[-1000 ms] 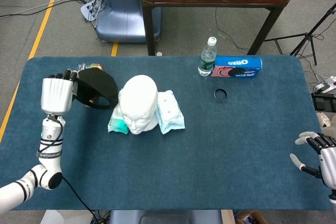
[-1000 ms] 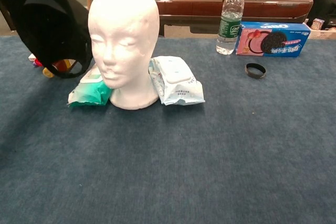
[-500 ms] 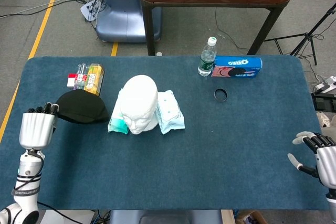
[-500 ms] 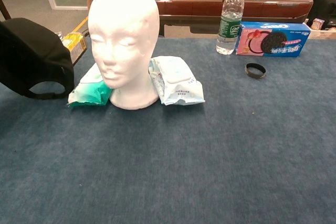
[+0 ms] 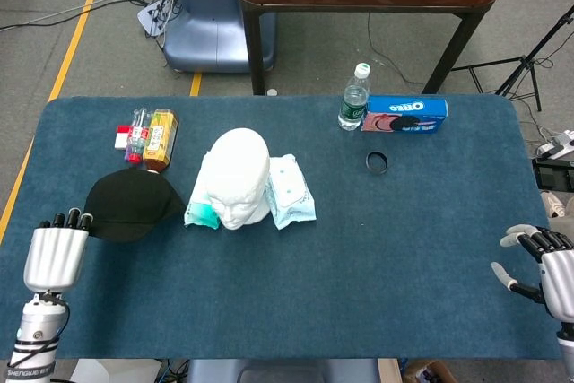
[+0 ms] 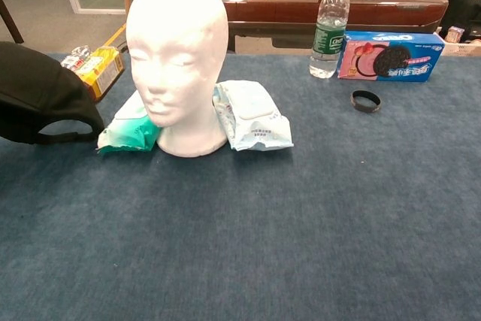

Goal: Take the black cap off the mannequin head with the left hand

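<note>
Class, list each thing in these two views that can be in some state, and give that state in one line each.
Cap: off the head, lying on the table.
Mannequin head: upright, bare.
Bottle: upright, capped.
Oreo box: closed, on its long side.
Wipes packs: lying flat, lids shut.
Black ring: flat on the table.
Left hand: at the cap's edge; grip not discernible.
Right hand: fingers spread, holding nothing.

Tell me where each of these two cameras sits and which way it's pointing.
Head view: high above the near table edge, looking steeply down on the blue table; shows left hand and right hand.
Chest view: low at the near edge, facing across and tilted down at the mannequin head; no hands visible.
Shared: mannequin head, black cap, water bottle.
</note>
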